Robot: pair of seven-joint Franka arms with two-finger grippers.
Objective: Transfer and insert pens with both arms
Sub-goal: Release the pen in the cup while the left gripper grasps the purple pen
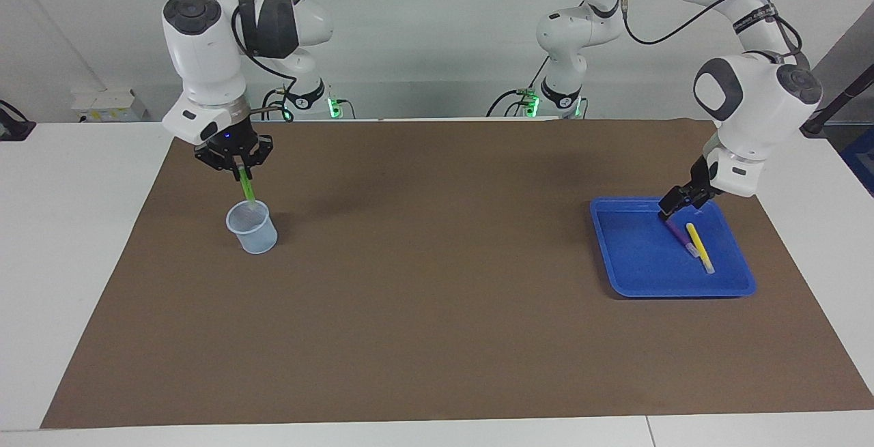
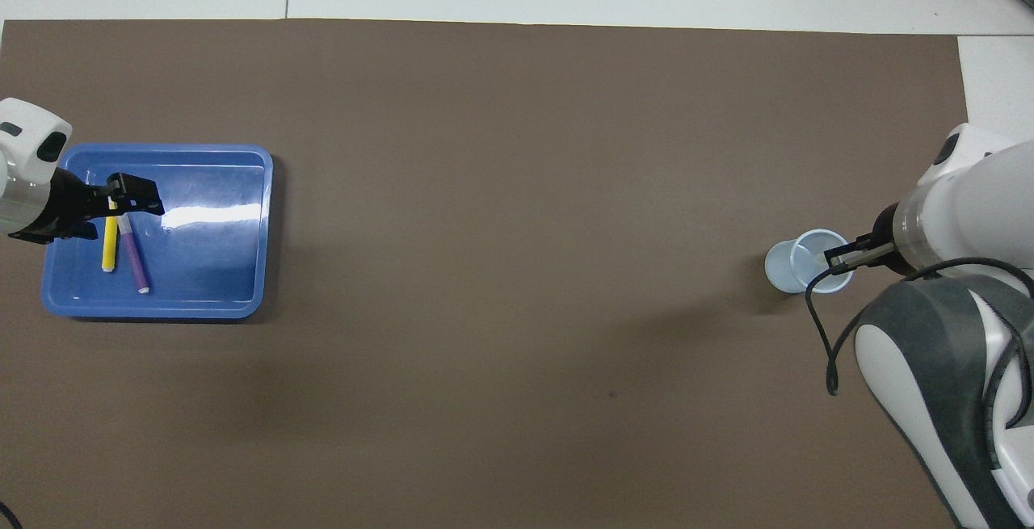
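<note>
While the right claw (image 1: 243, 172) pinches the green pen (image 1: 247, 190) with its tip in the cup (image 1: 252, 226), the left claw (image 1: 670, 207), spread, sits over the purple pen (image 1: 679, 233) beside the yellow pen (image 1: 698, 245) in the tray (image 1: 631, 263), both uncollected.

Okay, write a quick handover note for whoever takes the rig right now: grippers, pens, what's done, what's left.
Right gripper: shut on the lime green pen, held upright with its lower tip at the mouth of the cup.
Left gripper: open, above the blue tray, over the purple pen.
Yellow pen lies beside the purple one in the tray.
Done: none released into the cup yet.
Left: drop the green, then move purple and yellow.
</note>
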